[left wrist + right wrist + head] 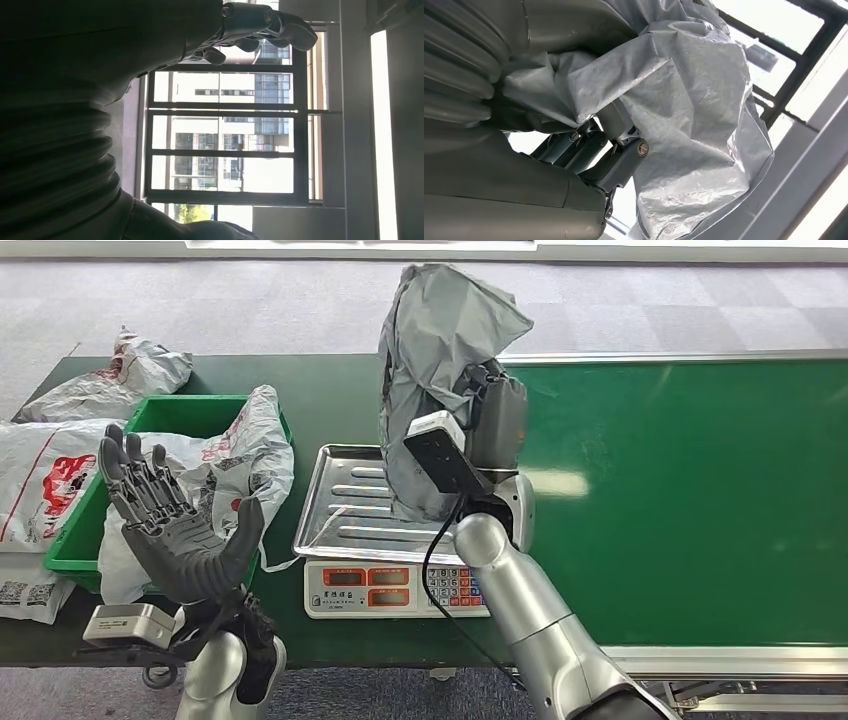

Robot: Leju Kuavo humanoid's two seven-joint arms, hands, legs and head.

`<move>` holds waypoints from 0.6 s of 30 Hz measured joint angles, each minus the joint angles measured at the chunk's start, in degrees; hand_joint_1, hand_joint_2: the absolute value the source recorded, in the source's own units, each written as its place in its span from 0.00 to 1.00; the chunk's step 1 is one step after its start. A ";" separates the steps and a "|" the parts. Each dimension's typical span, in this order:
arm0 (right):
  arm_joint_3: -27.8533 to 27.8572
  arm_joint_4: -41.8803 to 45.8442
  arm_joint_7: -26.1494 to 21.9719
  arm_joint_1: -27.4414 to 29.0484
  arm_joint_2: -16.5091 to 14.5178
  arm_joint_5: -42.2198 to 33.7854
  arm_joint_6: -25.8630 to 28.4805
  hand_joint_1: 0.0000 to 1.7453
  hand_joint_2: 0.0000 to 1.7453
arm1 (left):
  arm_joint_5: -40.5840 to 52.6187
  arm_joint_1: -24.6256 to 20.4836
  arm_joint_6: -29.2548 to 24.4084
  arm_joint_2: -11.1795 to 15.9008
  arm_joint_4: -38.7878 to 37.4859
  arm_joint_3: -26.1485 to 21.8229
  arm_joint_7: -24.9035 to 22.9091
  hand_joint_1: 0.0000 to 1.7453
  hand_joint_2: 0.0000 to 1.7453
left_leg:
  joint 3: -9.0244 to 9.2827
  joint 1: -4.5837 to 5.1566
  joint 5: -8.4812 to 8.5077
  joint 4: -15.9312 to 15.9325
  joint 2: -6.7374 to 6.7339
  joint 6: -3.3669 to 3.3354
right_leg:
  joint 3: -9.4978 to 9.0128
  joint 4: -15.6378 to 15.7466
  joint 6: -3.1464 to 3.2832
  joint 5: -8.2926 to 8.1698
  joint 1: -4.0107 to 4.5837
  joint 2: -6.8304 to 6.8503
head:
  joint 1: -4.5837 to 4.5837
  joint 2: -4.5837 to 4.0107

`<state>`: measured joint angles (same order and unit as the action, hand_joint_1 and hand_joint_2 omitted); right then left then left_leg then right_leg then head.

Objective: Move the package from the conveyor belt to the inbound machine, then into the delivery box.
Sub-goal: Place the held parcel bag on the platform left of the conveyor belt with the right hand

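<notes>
A grey plastic package (430,360) stands upright over the steel tray of the inbound scale (345,502), held by my right hand (492,415), which grips it from the right side. The right wrist view has the crinkled grey package (694,100) pressed against my right hand's fingers (619,150). My left hand (170,515) is raised palm up with fingers spread in front of the green delivery box (165,415), holding nothing. Seen from the left wrist, the left hand (250,25) is dark against bright windows.
The green conveyor belt (690,490) runs to the right. The scale's display panel and keypad (400,588) face me. White and red printed parcels (225,465) lie in and around the green box, and others (45,475) sit at the far left.
</notes>
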<state>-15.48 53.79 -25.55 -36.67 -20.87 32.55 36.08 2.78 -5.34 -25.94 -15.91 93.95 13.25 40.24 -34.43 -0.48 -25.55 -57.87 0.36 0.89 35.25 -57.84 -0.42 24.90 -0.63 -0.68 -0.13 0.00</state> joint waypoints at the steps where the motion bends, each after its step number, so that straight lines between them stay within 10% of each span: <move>1: -0.46 -1.04 0.01 -0.23 -0.04 -0.23 -0.28 0.70 1.00 | 0.00 -0.13 0.00 0.00 -0.10 0.01 0.00 0.00 1.00 | 0.00 0.00 0.00 0.00 0.00 0.00 | 0.00 0.00 0.00 0.00 0.00 0.00 | -0.01 0.00; 3: -1.37 -3.57 0.27 -0.88 -0.11 -1.00 -2.07 0.22 1.00 | 0.01 -0.52 0.00 0.00 -0.37 0.05 0.00 0.00 1.00 | -0.01 0.00 0.00 0.00 0.00 0.00 | 0.00 0.00 0.00 0.00 0.00 0.01 | -0.01 0.00; 5: -2.46 -6.85 1.21 -1.85 -0.17 -1.74 -6.33 0.02 1.00 | 0.03 -1.01 0.00 0.00 -0.67 0.09 0.00 0.00 1.00 | -0.02 0.00 0.00 0.00 0.00 0.00 | 0.00 0.00 0.00 0.00 -0.01 0.01 | -0.01 0.00; 12: -6.66 -17.31 3.43 -4.17 -0.25 -0.83 -14.92 0.00 1.00 | 0.14 -1.87 0.00 0.06 -1.36 0.11 0.00 0.00 1.00 | -0.03 0.00 0.00 0.00 0.05 -0.01 | 0.00 0.00 0.00 0.00 0.00 0.06 | 0.00 0.00; 18: -6.98 -20.00 2.16 -4.49 -0.24 -2.36 -7.81 0.00 1.00 | 0.44 -1.80 0.00 0.32 -1.49 0.10 0.00 0.00 1.00 | -0.04 0.01 0.00 0.00 0.05 0.00 | 0.04 0.00 0.00 0.00 -0.01 0.04 | -0.01 0.00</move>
<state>-22.45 33.79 -23.39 -41.16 -21.10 30.19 28.27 3.22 -7.14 -25.94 -15.60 92.45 13.34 40.24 -34.48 -0.48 -25.55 -57.87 0.41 0.88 35.29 -57.83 -0.42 24.90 -0.64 -0.64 -0.13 0.00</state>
